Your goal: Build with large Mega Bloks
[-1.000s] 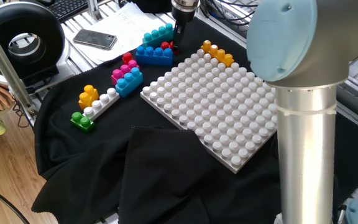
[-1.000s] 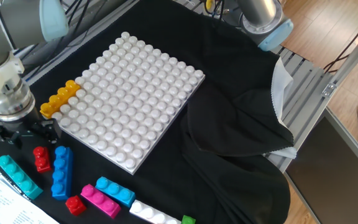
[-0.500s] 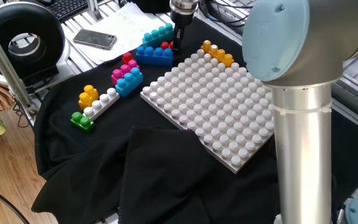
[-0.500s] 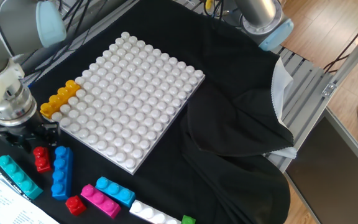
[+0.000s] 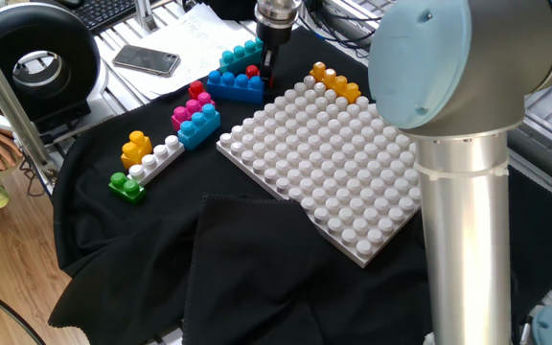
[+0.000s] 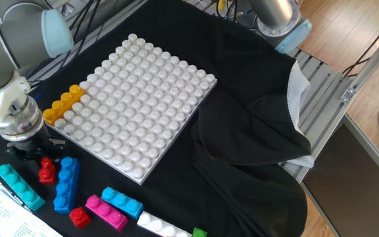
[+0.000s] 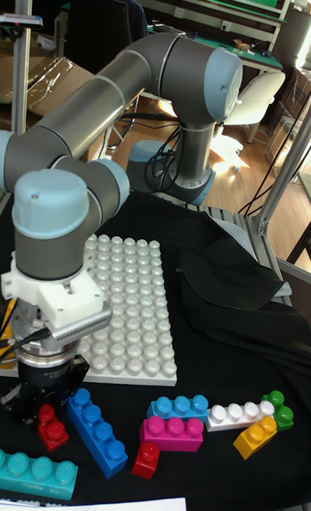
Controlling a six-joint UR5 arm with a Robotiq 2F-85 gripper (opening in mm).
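Observation:
A small red Mega Blok [image 6: 46, 170] lies on the black cloth between the teal brick [image 6: 20, 187] and the long blue brick [image 6: 66, 184]. My gripper [image 6: 39, 160] is low over it, open, with a dark finger on each side of the red brick [image 7: 50, 429]. In the tall view the gripper [image 7: 43, 407] sits just above that brick, next to the blue one [image 7: 95, 431]. From the other side the gripper [image 5: 266, 69] hides part of the red brick [image 5: 253, 72]. An orange-yellow brick [image 5: 335, 83] sits at the white baseplate's [image 5: 333, 163] edge.
More bricks lie on the cloth: a pink, light-blue and red cluster [image 5: 196, 115], then yellow [image 5: 137, 147], white [image 5: 161, 158] and green [image 5: 126, 185]. A phone [image 5: 147, 60] and papers lie behind them. My arm's big column [image 5: 468, 220] stands at the right.
The gripper has come down and shifted slightly toward the red brick, so its fingers now straddle it. That brick and the long blue one have moved slightly.

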